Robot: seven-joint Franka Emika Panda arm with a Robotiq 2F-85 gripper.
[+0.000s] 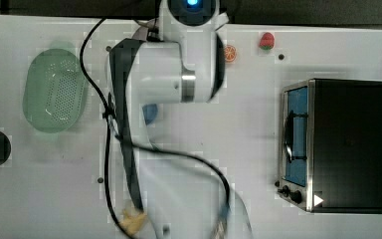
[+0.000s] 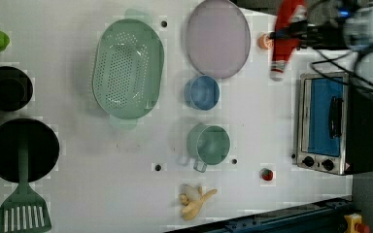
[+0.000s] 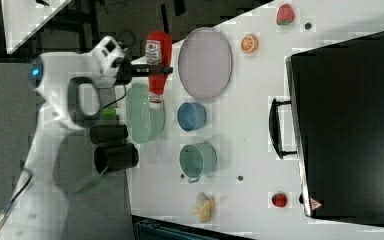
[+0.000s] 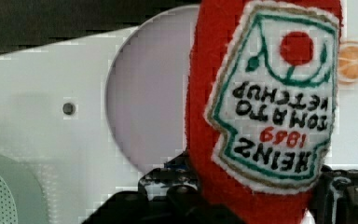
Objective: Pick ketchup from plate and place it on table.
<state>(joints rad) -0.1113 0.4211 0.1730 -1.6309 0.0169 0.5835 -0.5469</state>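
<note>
The robot's hand (image 3: 152, 70) is clamped around a red Heinz ketchup bottle (image 3: 158, 60), holding it in the air above the white counter (image 3: 240, 145), cap end hanging free. In the right view the bottle sits just left of the pale lilac plate (image 3: 205, 62), which lies bare (nothing rests on it). In the wrist view the ketchup label (image 4: 277, 93) reads upside down, with an orange slice (image 4: 353, 60) beyond it.

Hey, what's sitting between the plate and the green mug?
A blue bowl. In the left view it sits on the table just below the plate and above the green mug.
</note>
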